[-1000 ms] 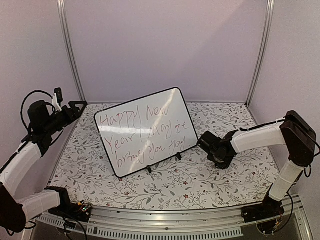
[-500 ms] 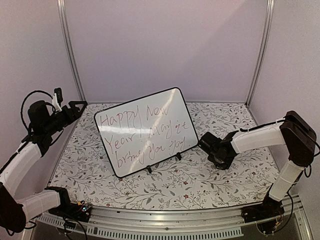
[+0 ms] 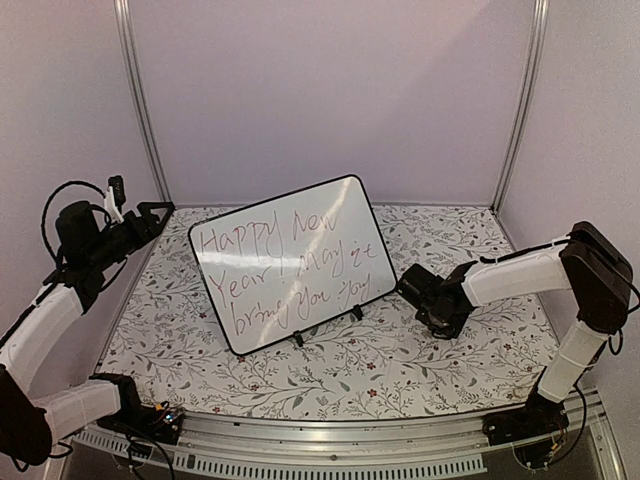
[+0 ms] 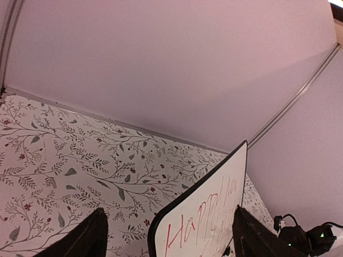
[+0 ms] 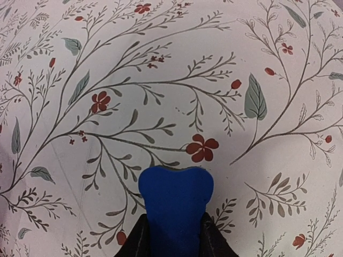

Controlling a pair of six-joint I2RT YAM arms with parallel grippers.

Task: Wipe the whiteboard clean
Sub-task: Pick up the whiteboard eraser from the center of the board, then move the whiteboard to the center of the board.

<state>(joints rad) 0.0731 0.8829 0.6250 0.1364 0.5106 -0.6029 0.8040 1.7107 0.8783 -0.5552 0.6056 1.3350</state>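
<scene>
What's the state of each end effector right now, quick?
Left end effector: open, holding nothing.
Right end effector: closed on the blue eraser.

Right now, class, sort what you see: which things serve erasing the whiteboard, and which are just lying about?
For the job: whiteboard with red writing; blue eraser; right gripper pinching it; left gripper, open and empty.
Just there: floral table cover; metal frame posts.
</scene>
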